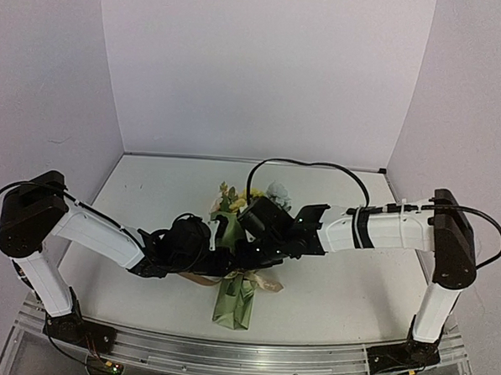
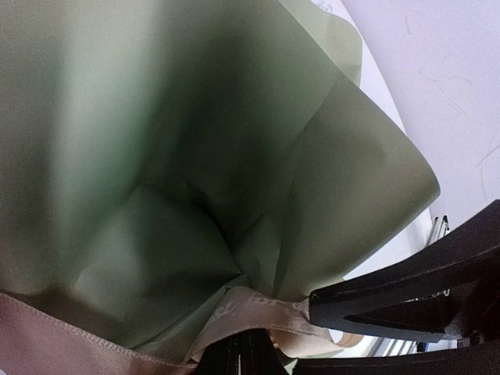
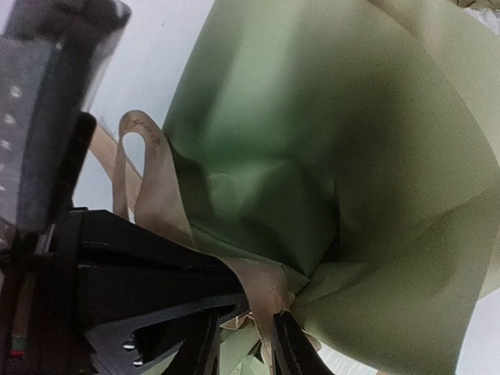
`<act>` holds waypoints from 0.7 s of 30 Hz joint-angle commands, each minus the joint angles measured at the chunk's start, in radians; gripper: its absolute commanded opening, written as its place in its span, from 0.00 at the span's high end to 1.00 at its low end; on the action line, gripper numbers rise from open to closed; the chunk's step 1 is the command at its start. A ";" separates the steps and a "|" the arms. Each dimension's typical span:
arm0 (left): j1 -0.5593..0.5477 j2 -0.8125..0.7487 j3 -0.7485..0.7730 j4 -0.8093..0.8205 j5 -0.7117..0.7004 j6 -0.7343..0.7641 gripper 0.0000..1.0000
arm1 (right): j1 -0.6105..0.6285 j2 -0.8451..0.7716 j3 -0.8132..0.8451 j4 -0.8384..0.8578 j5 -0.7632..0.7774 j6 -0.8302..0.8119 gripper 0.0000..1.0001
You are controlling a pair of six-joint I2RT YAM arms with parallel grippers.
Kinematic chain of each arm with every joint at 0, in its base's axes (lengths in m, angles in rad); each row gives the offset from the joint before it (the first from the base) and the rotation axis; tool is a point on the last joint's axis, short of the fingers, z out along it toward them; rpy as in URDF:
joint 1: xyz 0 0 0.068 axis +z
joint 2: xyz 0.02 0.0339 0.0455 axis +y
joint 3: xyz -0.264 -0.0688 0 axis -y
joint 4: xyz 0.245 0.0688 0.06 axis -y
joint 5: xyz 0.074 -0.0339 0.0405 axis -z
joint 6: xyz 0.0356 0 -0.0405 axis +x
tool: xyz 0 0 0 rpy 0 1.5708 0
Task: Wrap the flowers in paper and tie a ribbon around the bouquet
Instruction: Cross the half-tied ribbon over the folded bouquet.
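Left tool (image 2: 239, 344) pinching glossy tan ribbon (image 2: 262, 311) | creased olive paper (image 2: 156, 156)

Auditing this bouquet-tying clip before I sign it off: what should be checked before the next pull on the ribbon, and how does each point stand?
1. The paper wrapped around the flowers: ok, blooms poke out of the cone's top.
2. The ribbon at the bouquet's waist: ok, it cinches the paper.
3. The left gripper holding the ribbon: ok, jaws shut on it.
4. The right gripper holding the ribbon: not ok, a strand runs between jaws that stand apart.
5. Knot finished: cannot tell, the arms cover it from above.
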State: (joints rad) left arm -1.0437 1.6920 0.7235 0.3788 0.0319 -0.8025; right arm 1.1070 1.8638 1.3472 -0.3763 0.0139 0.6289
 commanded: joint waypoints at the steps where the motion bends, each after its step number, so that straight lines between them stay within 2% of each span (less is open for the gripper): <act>1: 0.005 -0.027 -0.006 0.014 -0.005 -0.004 0.97 | -0.003 0.009 0.028 -0.007 0.032 -0.025 0.76; 8: 0.005 -0.020 -0.003 0.018 0.001 -0.004 0.97 | -0.010 0.026 0.037 -0.006 0.068 -0.020 0.79; 21: 0.006 -0.013 0.003 0.016 0.002 -0.006 0.96 | -0.011 0.024 0.044 -0.007 0.082 -0.013 1.00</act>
State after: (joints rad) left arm -1.0435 1.6920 0.7235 0.3786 0.0319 -0.8101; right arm 1.1000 1.8851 1.3514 -0.3836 0.0634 0.6152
